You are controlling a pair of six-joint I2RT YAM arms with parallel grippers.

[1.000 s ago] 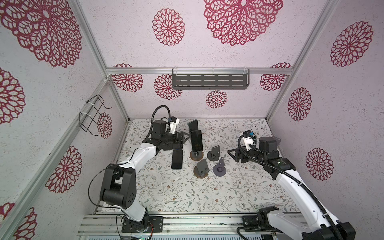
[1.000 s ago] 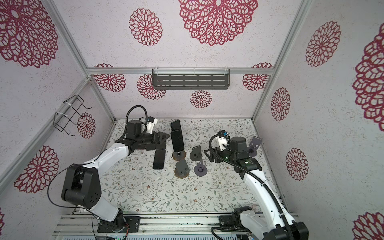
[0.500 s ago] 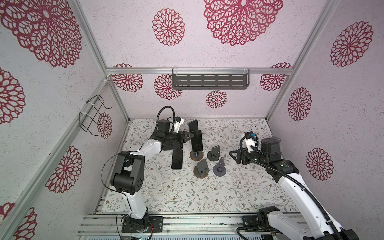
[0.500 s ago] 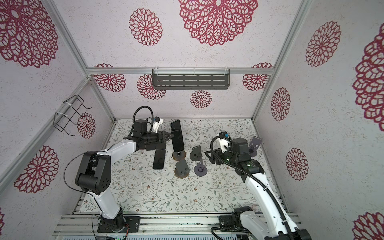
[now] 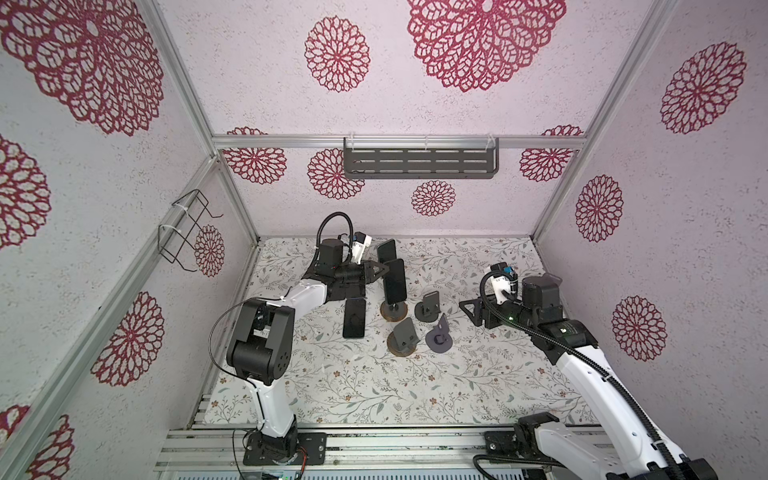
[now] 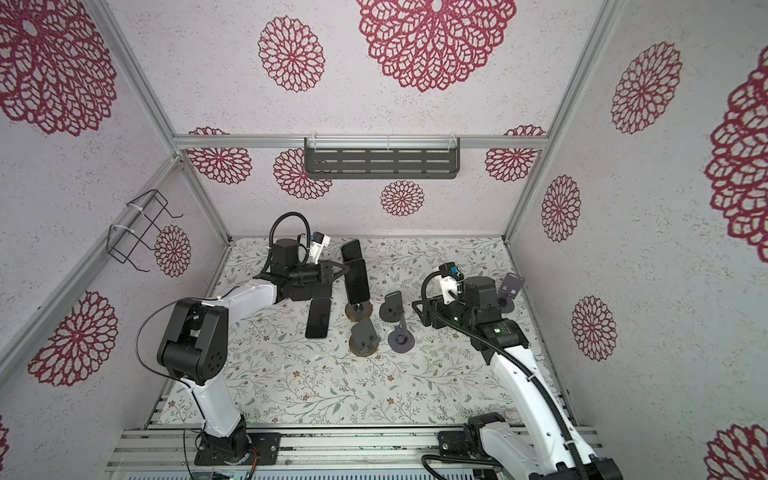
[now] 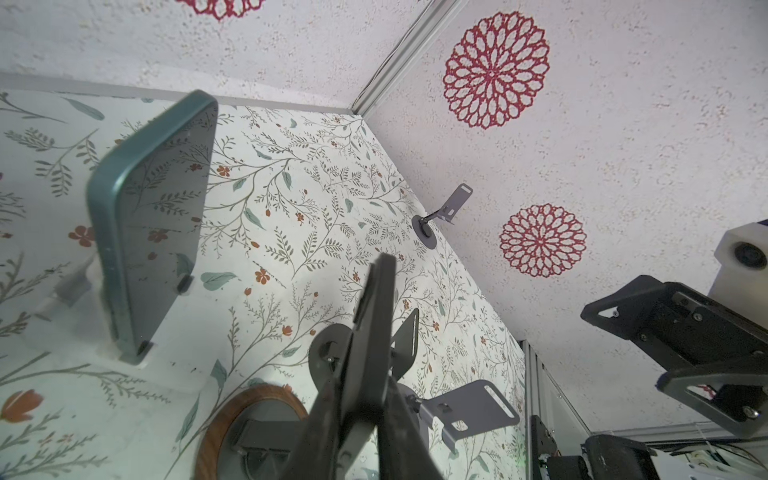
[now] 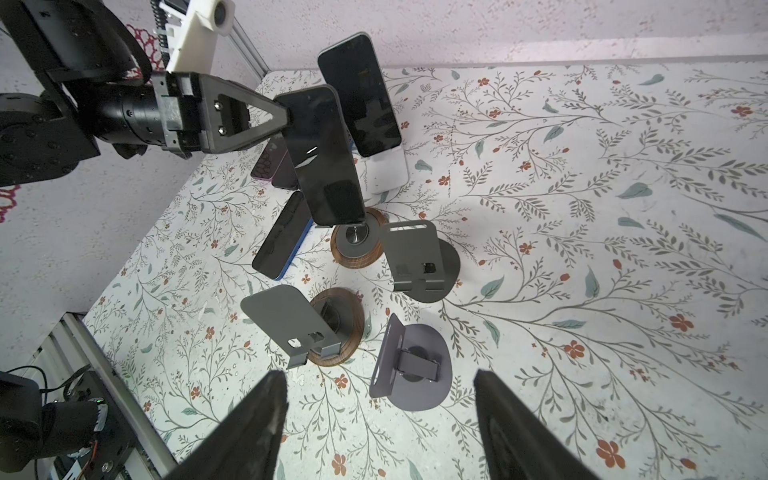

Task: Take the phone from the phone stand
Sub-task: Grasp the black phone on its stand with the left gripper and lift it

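My left gripper (image 8: 286, 118): jaws pinching upper side edge of phone (image 8: 324, 166). In left wrist view phone showing edge-on between them, contact dark and hard to make out. Phone standing upright over wood-based stand (image 8: 357, 245). Cradle hiding behind phone, so I cannot tell whether phone is resting in it or clear. My right gripper (image 8: 380, 376) hovering well apart, jaws spread, holding nothing. Purple phone (image 8: 272, 166) lying flat on bench (image 8: 582, 208), half hidden behind gripped one.
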